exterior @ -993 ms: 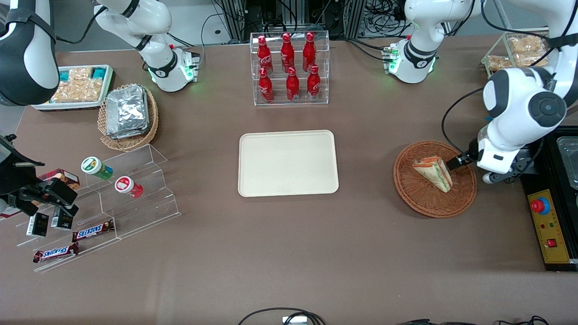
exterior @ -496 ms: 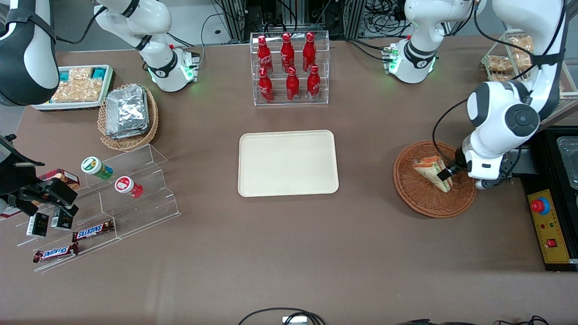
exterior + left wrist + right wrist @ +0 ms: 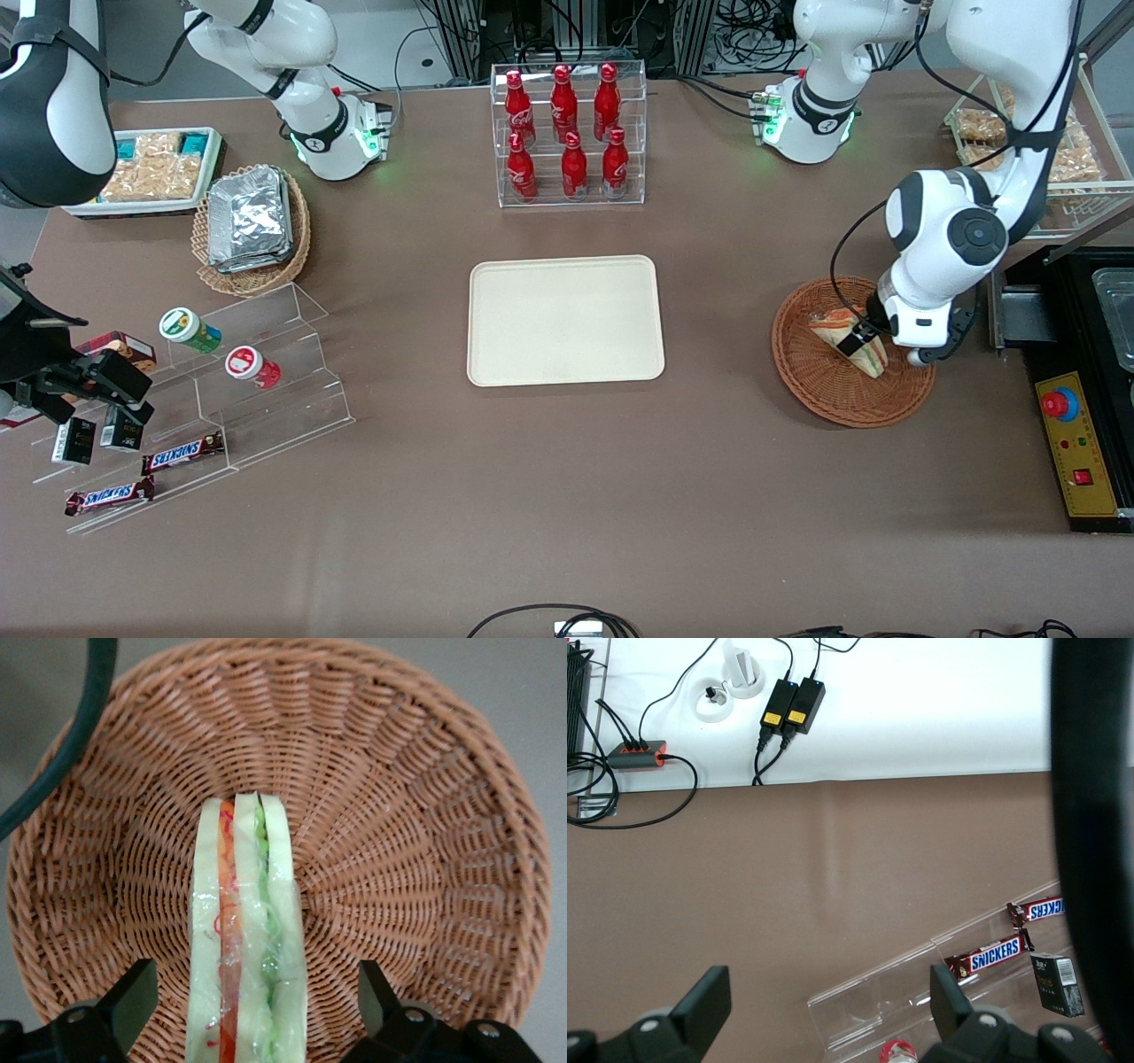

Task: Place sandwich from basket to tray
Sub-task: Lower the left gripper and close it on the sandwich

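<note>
The wrapped sandwich (image 3: 840, 335) (image 3: 245, 939) lies in the reddish-brown wicker basket (image 3: 819, 381) (image 3: 425, 850) toward the working arm's end of the table. Its pale bread, orange and green layers face the wrist camera. My gripper (image 3: 859, 344) (image 3: 252, 1005) is open above the basket and the sandwich, not yet down beside the wrap. The cream tray (image 3: 565, 321) lies bare at the table's middle, beside the basket.
A clear rack of red bottles (image 3: 569, 133) stands farther from the front camera than the tray. A black box with a red button (image 3: 1076, 443) sits beside the basket at the table's end. A tan basket of foil packets (image 3: 252, 226) and clear snack steps (image 3: 221, 390) lie toward the parked arm's end.
My gripper has moved from the basket's rim inward over the sandwich and come down, so its open fingers are now above it. The sandwich has not moved.
</note>
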Tool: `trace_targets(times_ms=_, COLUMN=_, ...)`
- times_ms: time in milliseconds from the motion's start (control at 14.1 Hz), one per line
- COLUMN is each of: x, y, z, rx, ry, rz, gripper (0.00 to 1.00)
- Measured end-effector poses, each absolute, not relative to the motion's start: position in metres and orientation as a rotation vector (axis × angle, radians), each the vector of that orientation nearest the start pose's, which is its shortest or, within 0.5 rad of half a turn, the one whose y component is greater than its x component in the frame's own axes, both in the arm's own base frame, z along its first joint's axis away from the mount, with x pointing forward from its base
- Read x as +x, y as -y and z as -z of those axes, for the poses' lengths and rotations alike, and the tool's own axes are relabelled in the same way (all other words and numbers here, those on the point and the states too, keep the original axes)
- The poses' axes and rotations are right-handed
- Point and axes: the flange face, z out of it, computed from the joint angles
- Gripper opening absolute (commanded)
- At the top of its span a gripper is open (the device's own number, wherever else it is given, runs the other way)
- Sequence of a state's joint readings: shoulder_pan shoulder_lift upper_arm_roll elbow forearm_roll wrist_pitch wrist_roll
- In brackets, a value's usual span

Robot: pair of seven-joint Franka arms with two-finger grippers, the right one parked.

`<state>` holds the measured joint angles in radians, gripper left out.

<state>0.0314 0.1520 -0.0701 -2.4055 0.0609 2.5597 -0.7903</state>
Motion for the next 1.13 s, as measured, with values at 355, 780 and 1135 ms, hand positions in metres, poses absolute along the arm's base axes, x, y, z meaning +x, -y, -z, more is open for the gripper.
trace_targets(times_ms=355, x=0.493, y=0.021, z=-0.233, rx=-2.915, ry=1.125, rz=0.009, gripper=0.13)
trace_targets(times_ms=780, x=0.492, y=0.021, z=-0.227, rx=-2.91, ry=1.132, rz=-0.003, gripper=0.0)
trace_targets(times_ms=1135, x=0.496, y=0.033, z=-0.241, rx=-2.927, ry=1.097, rz=0.008, gripper=0.0)
